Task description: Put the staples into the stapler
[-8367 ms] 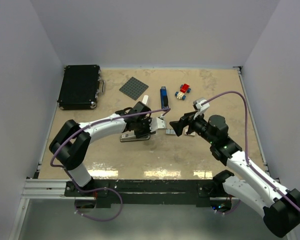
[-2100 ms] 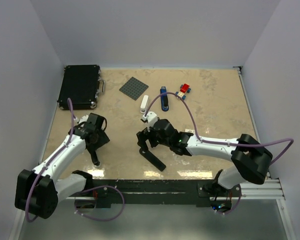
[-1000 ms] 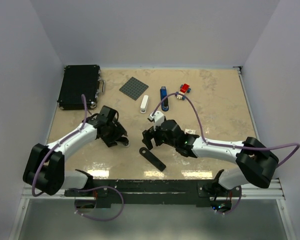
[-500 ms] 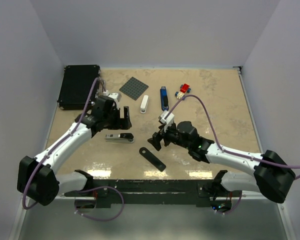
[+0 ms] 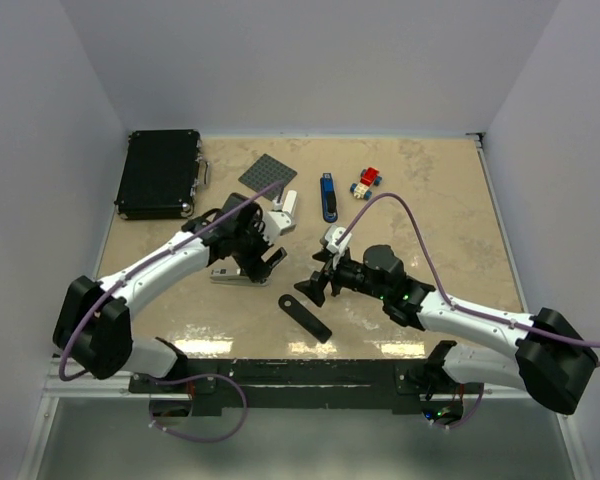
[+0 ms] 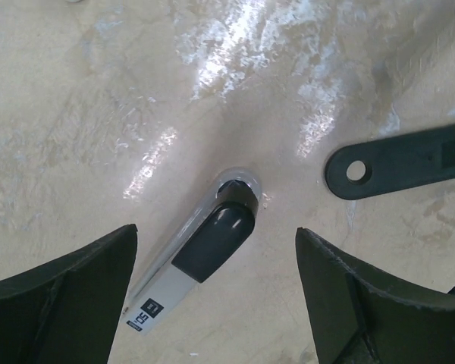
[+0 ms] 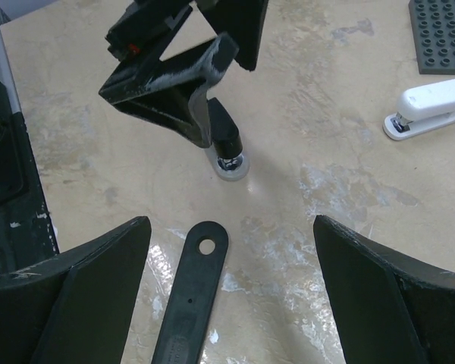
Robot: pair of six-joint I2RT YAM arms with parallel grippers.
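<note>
The silver-and-black stapler is lying flat on the table. The left gripper is hanging directly above it with its jaws spread wide and holding nothing. In the left wrist view the stapler's rounded black end is sitting in the gap between the two fingers, and bare table is showing on either side of it, so neither finger is touching it there. In the right wrist view one of those fingers is reaching down very close to the stapler's black top; whether it is making contact there cannot be told.

The right gripper is pointing towards the stapler from its right, a little apart from it. Its jaws are also standing wide open and gripping nothing.

A flat black bar with a hole at one end is lying on the near right of the stapler, its holed end pointing towards the stapler. That end is sitting just to the near left of the right gripper's fingers. A white stapler is resting beyond the silver-and-black stapler, to its far right, well apart from both grippers.
</note>
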